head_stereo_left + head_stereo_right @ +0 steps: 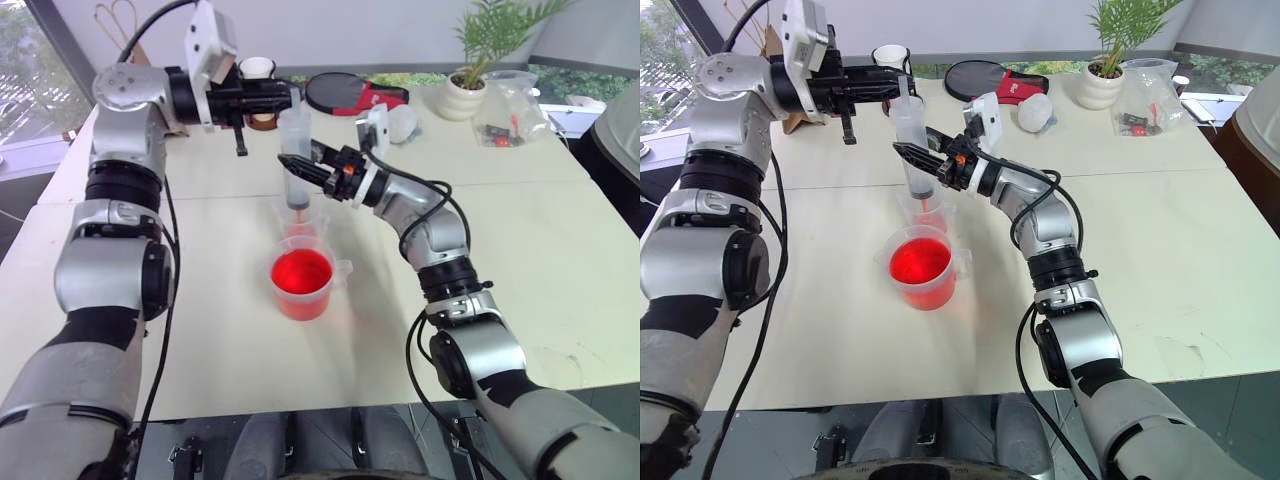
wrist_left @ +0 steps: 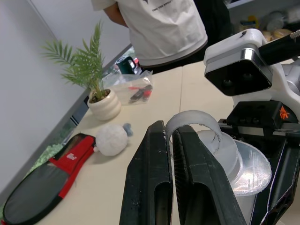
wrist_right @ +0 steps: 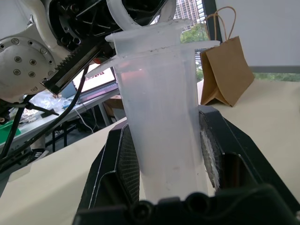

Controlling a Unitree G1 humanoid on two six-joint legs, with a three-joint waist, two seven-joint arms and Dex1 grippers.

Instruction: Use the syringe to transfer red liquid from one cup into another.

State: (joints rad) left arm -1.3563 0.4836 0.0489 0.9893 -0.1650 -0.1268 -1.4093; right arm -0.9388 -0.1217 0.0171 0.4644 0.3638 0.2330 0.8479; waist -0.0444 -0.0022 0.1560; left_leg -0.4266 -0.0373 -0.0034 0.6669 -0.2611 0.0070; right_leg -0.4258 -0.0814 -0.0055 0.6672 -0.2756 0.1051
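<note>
in the left eye view the syringe [image 1: 295, 150] stands upright over the small clear cup [image 1: 300, 220], its orange-red tip pointing down into that cup; the right gripper [image 1: 300, 166] has its two black fingers pressed on the barrel from both sides; the left gripper [image 1: 280, 97] reaches level from the left to the plunger end at the top; just in front of the small cup, the beaker cup [image 1: 303, 283] holds the red liquid [image 1: 301, 272].

in the right eye view a potted plant [image 1: 1105, 60], a clear bag [image 1: 1147, 95] and a black and red case [image 1: 990, 82] lie at the far side of the table [image 1: 1160, 230].

in the left wrist view the left fingers [image 2: 152, 178] stand close together with a thin gap, the plunger ring [image 2: 194, 124] just behind them; whether they pinch it i cannot tell; a person in a white shirt [image 2: 164, 28] stands behind the table.

in the right wrist view the barrel sits clamped between both pads [image 3: 124, 168]; a brown paper bag [image 3: 225, 70] stands behind.
</note>
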